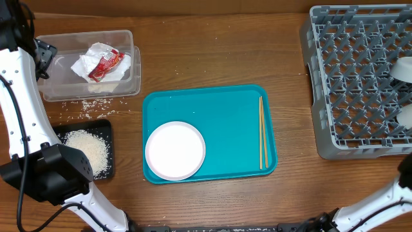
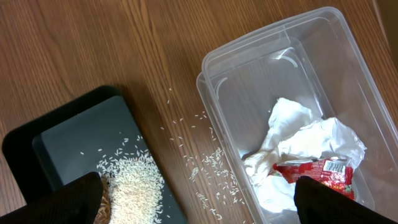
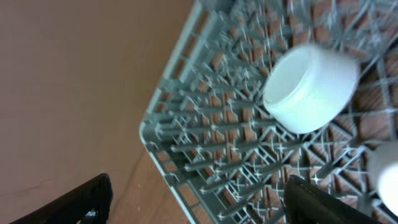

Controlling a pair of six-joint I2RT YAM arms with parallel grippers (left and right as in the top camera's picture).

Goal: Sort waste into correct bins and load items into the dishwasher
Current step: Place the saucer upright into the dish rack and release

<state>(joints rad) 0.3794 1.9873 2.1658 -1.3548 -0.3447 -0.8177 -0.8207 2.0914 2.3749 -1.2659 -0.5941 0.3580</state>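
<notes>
The clear tub (image 1: 90, 64) at the back left holds crumpled white napkins (image 1: 96, 61) and the red wrapper (image 1: 106, 63); both also show in the left wrist view (image 2: 298, 140) (image 2: 314, 171). The black tray (image 1: 103, 132) holds a pile of white rice (image 1: 87, 148) (image 2: 134, 186) with a brown scrap beside it. A white plate (image 1: 175, 150) and wooden chopsticks (image 1: 262, 132) lie on the teal tray (image 1: 225, 106). The grey rack (image 1: 354, 77) holds a white cup (image 3: 311, 87). My left gripper (image 2: 199, 199) is open and empty above spilled rice. My right gripper (image 3: 199, 199) is open and empty over the rack's corner.
Loose rice grains (image 1: 87, 103) are scattered on the wood between tub and black tray. A second white item (image 3: 382, 174) sits in the rack at the frame's edge. My left arm (image 1: 26, 122) rises along the left edge; my right arm (image 1: 380, 196) crosses the front right.
</notes>
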